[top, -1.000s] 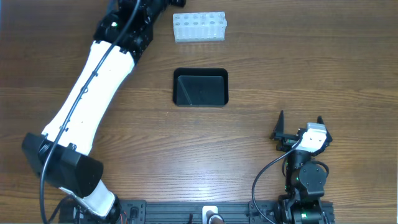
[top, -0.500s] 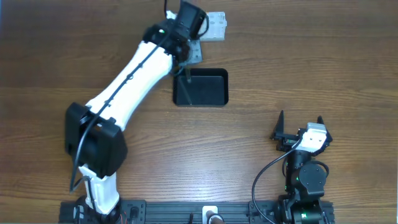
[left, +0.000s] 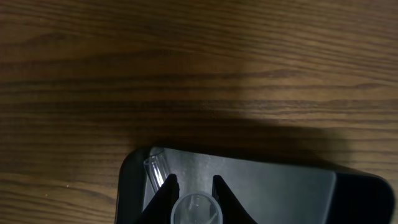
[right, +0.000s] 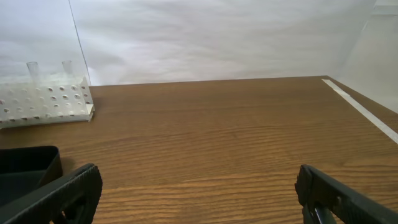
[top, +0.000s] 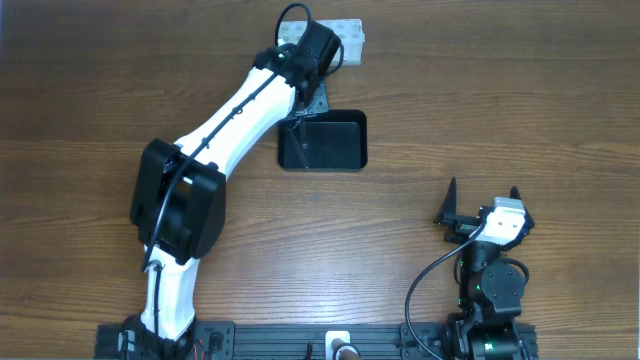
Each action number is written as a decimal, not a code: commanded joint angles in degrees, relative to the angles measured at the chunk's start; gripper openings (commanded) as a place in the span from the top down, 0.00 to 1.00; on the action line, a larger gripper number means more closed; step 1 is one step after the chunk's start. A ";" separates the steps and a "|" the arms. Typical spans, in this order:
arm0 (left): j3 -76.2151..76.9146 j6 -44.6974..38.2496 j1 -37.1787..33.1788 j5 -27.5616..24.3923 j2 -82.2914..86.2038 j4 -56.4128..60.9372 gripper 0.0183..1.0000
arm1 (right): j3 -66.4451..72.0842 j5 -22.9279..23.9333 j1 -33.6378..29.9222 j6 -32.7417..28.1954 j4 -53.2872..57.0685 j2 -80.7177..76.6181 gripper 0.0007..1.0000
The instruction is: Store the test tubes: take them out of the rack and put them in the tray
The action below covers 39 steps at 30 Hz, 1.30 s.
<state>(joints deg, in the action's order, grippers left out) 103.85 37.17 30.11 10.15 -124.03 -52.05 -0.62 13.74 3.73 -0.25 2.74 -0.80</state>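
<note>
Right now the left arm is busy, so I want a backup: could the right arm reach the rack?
Doubtful. The right tool sits open near its base; the rack lies far off beyond the tray, and the left tool, gripping a test tube, hangs over that tray.

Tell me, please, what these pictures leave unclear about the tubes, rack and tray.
1. Top view: the left arm covers most of the white perforated rack; its tubes cannot be counted.
2. Left wrist view: the clear test tube in the left gripper is cut off by the edge, length hidden.
3. Right wrist view: the black rectangular tray hides its contents behind its own wall.
</note>
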 commanded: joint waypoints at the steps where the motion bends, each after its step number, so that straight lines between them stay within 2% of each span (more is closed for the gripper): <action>1: -0.02 0.61 -0.07 1.07 -2.43 0.15 0.97 | 0.33 0.72 -0.44 -0.24 0.07 0.50 0.01; 16: -0.02 0.61 0.07 -0.87 -6.49 0.48 0.96 | 0.33 0.72 -0.44 -0.22 0.07 0.50 0.01; 35: -0.02 0.61 0.57 -0.87 -6.51 1.01 0.95 | 0.33 0.72 -0.44 -0.24 0.07 0.50 0.01; 39: -0.02 0.61 0.59 -0.87 -6.49 0.98 0.89 | 0.33 0.72 -0.44 -0.24 0.07 0.50 0.01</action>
<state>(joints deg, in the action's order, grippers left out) 103.85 37.17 30.44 9.65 -129.56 -51.18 -0.62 13.74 3.73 -0.27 2.74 -0.80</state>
